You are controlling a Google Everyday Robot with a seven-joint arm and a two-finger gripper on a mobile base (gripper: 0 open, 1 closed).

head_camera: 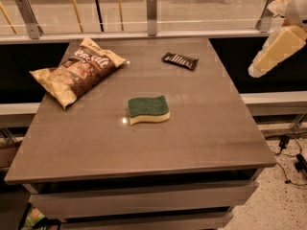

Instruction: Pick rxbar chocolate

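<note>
The rxbar chocolate is a small flat dark bar with white lettering. It lies flat on the grey table near the far right part of the top. My gripper hangs in the air off the table's right side, to the right of the bar and well apart from it. It shows as a cream-coloured piece slanting down to the left. Nothing is seen in it.
A large tan-and-brown chip bag lies at the far left. A green-and-yellow sponge lies near the middle. A glass railing with metal posts runs behind the table. Cables lie on the floor at the right.
</note>
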